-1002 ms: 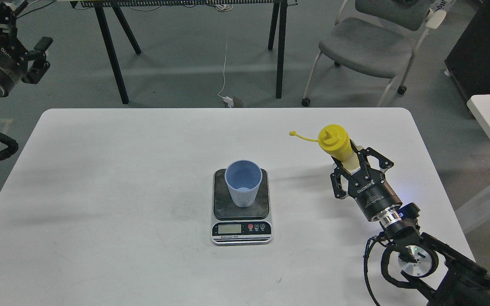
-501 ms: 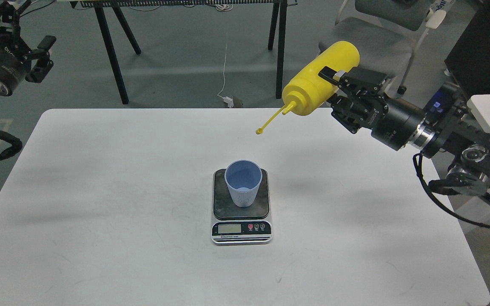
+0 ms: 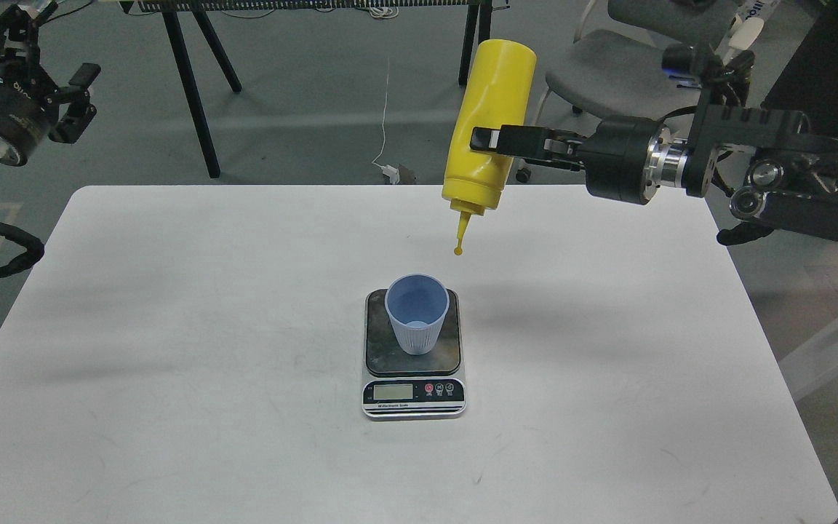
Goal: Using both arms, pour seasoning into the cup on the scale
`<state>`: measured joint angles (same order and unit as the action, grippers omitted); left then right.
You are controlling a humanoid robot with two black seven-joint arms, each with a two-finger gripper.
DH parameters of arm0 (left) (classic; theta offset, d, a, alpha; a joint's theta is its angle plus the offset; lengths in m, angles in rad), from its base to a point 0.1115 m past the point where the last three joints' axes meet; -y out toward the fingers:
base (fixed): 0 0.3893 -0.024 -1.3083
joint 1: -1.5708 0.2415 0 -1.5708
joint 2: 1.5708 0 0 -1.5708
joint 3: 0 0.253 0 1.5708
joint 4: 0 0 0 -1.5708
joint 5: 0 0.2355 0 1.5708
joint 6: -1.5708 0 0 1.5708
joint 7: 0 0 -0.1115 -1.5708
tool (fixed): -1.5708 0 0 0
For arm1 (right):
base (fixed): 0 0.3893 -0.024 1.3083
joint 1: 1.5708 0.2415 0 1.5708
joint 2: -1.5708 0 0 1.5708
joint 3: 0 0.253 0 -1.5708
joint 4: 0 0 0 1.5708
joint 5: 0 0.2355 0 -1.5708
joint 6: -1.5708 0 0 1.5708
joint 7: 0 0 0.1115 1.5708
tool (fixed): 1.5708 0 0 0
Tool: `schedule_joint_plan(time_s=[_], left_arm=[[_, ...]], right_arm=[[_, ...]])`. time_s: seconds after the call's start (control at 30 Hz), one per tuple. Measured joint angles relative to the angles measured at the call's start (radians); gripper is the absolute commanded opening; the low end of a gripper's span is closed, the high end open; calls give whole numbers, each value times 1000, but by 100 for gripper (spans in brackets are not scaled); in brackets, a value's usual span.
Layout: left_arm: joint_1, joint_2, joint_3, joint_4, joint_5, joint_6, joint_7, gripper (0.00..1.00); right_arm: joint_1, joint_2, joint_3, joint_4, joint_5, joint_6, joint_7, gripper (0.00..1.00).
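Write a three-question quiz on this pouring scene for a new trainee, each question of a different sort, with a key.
1. True or false: the light blue cup stands on the scale.
2. Multiple choice: how is the yellow seasoning bottle oriented? A) upright on the table B) lying on its side C) turned nozzle down in the air
3. Fill in: the bottle is held by the ____ gripper, while the other gripper, the left gripper, holds nothing.

Key: 1 true; 2 C; 3 right. In the head view the nozzle hangs above and to the right of the cup's mouth, not over it, and nothing is seen pouring.
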<state>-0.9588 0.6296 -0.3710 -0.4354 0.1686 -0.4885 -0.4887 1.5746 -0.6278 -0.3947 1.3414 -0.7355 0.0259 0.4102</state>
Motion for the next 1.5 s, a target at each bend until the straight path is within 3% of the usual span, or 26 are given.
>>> schedule_joint_plan(time_s=[0.37,0.83,1.5], left_arm=[[0,-19,0,6,-7,0,0,87],[0,-18,0,7,-9,0,0,87],[0,-18,0,7,-9,0,0,87]], right_arm=[[166,182,-175,-54,-85,-7,-2,47],[227,301,-285,-116,-110,-86,-19,47],[227,331,-295,-125,-95,-105,-25,47]])
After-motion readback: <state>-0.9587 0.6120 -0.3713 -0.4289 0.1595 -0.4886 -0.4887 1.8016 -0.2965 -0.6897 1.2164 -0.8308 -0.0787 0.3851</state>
